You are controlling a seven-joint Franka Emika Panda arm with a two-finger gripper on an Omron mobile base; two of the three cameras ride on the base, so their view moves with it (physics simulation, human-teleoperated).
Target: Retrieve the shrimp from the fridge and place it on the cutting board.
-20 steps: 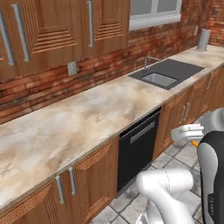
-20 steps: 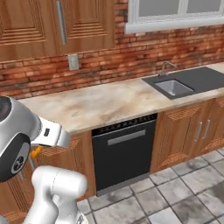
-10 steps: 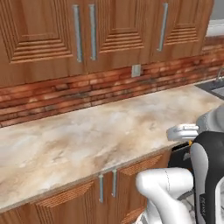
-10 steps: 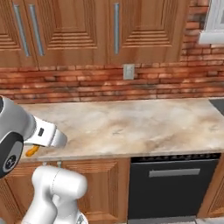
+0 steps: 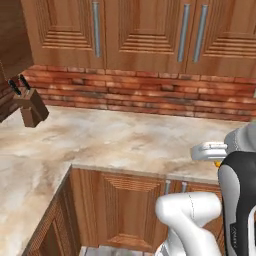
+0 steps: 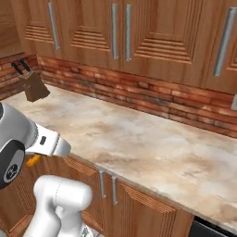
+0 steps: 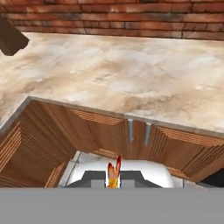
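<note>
The shrimp [image 7: 113,172] is a small orange-yellow sliver at the bottom centre of the hand view, pinched in my gripper [image 7: 113,178], which is shut on it. Orange bits of the shrimp [image 5: 218,163] also peek out beside my white hand in the left base view, and the shrimp [image 6: 33,160] shows under the hand in the right base view. I hold it in front of the marble counter [image 5: 125,140], at about the height of the counter's edge. The fridge and the cutting board are out of view.
A dark wooden knife block [image 5: 31,107] stands at the counter's left, near the brick wall [image 6: 139,92]. The counter turns a corner towards me on the left. Brown cabinet doors [image 7: 131,135] with silver handles lie below, and upper cabinets [image 5: 145,30] hang above.
The whole picture has shifted as the base turned to the left: the sink is gone, only a bit of the dishwasher still shows, the knife block and the corner have come in. The shrimp stays in the gripper.
</note>
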